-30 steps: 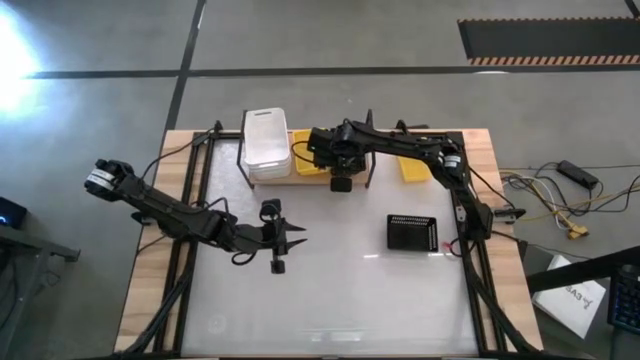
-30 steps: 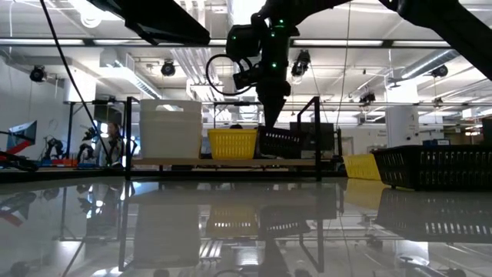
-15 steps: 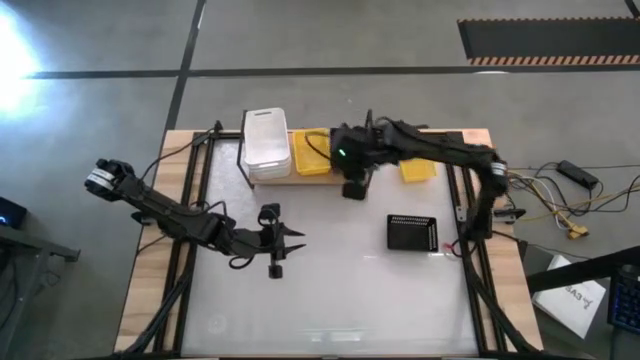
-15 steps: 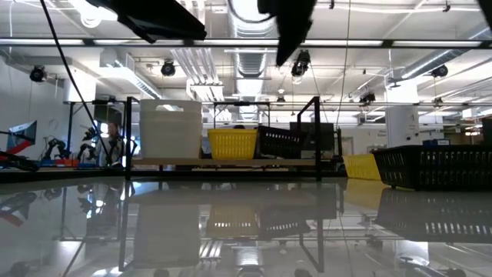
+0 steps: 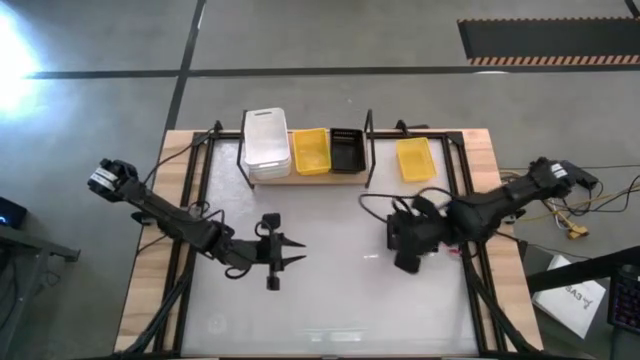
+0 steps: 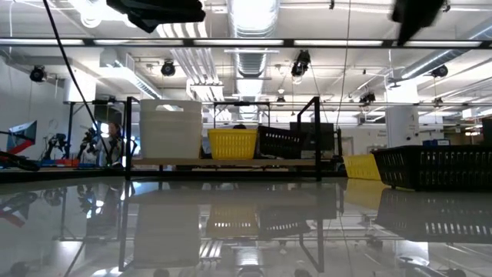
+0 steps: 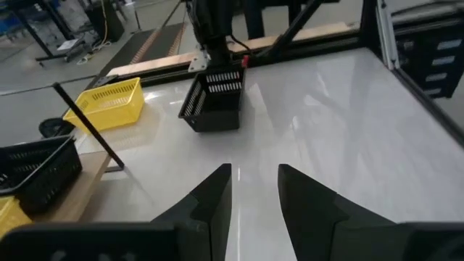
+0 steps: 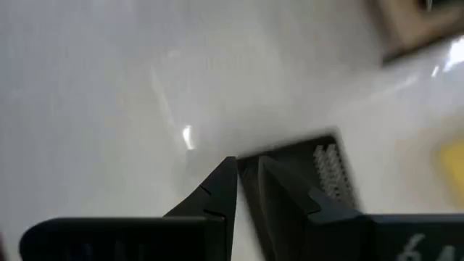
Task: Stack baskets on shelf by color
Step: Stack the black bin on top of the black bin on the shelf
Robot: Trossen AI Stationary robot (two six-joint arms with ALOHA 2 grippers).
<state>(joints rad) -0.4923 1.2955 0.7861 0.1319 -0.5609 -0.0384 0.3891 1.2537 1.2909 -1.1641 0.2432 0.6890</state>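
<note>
Left gripper (image 5: 272, 262): I see it over the table's near half, fingers apart, empty.
Right gripper (image 8: 246, 181): above the loose black basket (image 7: 214, 101), fingers nearly together, gripping nothing.
Shelf (image 5: 300, 178): white stack (image 5: 266, 143), yellow basket (image 5: 311, 150), black basket (image 5: 346, 148).
Spare yellow basket (image 5: 414, 159): beside shelf.

— What can't you make out?
— From above, the right gripper (image 5: 405, 243) covers most of the loose black basket (image 5: 432, 222) on the table. Its own camera is blurred; the basket's rim (image 8: 330, 174) smears.
— And the shelf (image 5: 300, 178)?
— How many baskets make up the white stack (image 5: 266, 146) is unclear. At table height the loose black basket (image 6: 438, 168) runs off the edge.
</note>
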